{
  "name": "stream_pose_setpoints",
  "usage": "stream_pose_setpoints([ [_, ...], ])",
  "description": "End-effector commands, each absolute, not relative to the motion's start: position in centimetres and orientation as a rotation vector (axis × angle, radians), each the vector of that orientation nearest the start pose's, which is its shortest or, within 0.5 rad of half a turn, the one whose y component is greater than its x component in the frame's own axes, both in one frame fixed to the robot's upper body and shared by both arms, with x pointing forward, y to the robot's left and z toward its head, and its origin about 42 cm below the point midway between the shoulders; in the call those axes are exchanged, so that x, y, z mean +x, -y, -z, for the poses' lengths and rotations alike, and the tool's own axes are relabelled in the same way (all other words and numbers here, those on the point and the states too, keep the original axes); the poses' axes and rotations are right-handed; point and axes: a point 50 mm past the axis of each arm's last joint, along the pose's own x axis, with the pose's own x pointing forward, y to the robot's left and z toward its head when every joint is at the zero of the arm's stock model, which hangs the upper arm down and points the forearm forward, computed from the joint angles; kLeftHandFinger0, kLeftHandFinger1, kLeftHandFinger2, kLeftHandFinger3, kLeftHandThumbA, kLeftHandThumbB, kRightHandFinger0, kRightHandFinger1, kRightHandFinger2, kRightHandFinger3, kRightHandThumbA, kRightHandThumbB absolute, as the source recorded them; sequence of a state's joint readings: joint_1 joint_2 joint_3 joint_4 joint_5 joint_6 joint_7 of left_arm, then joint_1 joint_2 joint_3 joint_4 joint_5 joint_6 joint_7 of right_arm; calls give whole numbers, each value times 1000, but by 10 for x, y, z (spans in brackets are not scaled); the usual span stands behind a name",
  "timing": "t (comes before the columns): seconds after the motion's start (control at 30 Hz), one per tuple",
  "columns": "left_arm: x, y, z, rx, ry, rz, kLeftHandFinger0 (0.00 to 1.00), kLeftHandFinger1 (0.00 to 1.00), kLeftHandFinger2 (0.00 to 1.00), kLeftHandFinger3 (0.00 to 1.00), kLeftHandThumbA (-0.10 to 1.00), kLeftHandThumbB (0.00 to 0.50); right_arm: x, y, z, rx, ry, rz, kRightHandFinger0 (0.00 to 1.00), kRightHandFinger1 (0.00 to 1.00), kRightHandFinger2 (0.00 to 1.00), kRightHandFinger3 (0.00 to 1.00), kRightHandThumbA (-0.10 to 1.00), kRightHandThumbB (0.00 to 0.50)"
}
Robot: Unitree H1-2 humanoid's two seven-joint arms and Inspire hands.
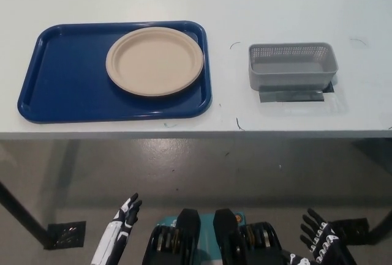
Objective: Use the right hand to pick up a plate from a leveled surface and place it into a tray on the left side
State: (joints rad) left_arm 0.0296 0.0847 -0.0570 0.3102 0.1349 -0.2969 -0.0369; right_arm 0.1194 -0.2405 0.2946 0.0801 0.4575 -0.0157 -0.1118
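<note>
A round beige plate [154, 61] lies flat inside the blue tray [61, 87], toward the tray's right end, on the white table. My black right hand [321, 246] hangs open below the table's front edge at the bottom right, holding nothing and partly cut off by the picture's edge. At the bottom left, also below the table, my white left hand [122, 225] rests with its fingers apart.
A grey mesh basket [292, 65] stands on a dark taped patch to the right of the tray. The white table's front edge [196, 134] runs across the middle of the view, with grey floor beneath it.
</note>
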Motion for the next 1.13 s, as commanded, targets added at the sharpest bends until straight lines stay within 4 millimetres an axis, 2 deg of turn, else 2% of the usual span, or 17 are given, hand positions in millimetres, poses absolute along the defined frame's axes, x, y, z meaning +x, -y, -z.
stream_pose_setpoints([
  [0.0, 254, -222, -37, 174, 117, 115, 1000, 1000, 1000, 1000, 1000, 93, 252, 230, -43, 22, 82, -132, 1000, 1000, 1000, 1000, 1000, 247],
  [0.27, 254, -224, -37, 171, 124, 103, 1000, 1000, 1000, 1000, 1000, 72, 256, 232, -40, 19, 84, -121, 1000, 1000, 1000, 1000, 1000, 270],
  [0.4, 254, -226, -38, 179, 123, 90, 1000, 1000, 1000, 1000, 1000, 91, 258, 231, -41, 47, 100, -100, 1000, 1000, 1000, 1000, 1000, 244],
  [0.47, 254, -224, -37, 178, 127, 91, 1000, 1000, 1000, 1000, 1000, 91, 264, 230, -48, 57, 136, -72, 1000, 1000, 1000, 1000, 1000, 231],
  [0.67, 253, -225, -38, 183, 140, 77, 1000, 1000, 1000, 1000, 1000, 78, 278, 221, -59, 72, 179, -83, 1000, 1000, 1000, 1000, 1000, 279],
  [0.87, 265, -227, -45, 189, 161, 76, 1000, 1000, 1000, 1000, 1000, 115, 284, 218, -72, 67, 216, -90, 1000, 1000, 1000, 1000, 1000, 310],
  [0.97, 269, -226, -49, 193, 162, 66, 1000, 1000, 1000, 1000, 1000, 114, 287, 220, -73, 72, 221, -88, 1000, 1000, 1000, 1000, 1000, 293],
  [1.1, 268, -227, -49, 191, 152, 56, 1000, 1000, 1000, 1000, 1000, 114, 288, 220, -71, 70, 213, -91, 1000, 1000, 1000, 1000, 1000, 302],
])
